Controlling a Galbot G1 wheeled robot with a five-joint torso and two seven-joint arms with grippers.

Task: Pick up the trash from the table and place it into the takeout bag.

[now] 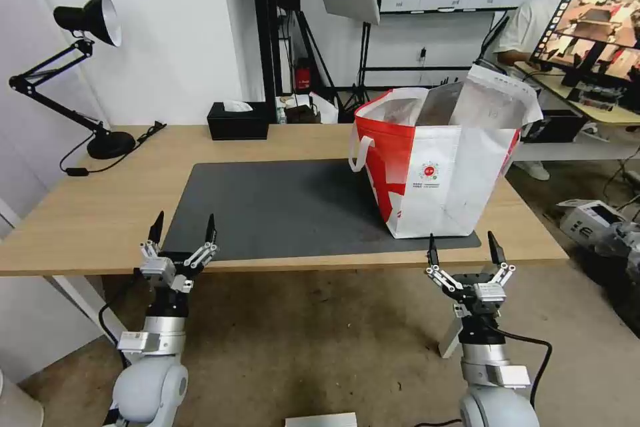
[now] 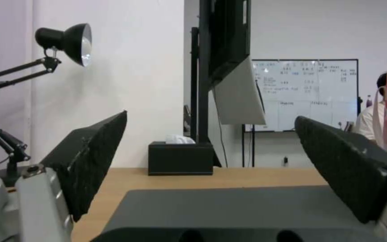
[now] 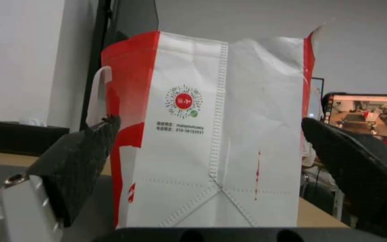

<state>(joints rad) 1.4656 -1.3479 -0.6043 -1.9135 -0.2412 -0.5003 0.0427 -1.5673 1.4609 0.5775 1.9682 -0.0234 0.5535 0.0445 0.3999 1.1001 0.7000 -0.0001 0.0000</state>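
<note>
On the right half of the dark grey mat (image 1: 280, 207) stands the takeout bag (image 1: 433, 167), upright with its mouth open (foil lining showing inside). Both arms wait at the near edge of the table (image 1: 87, 213): the left gripper (image 1: 183, 230) before the mat's near left corner, the right gripper (image 1: 463, 248) just below the bag, each with fingers spread wide and holding nothing
</note>
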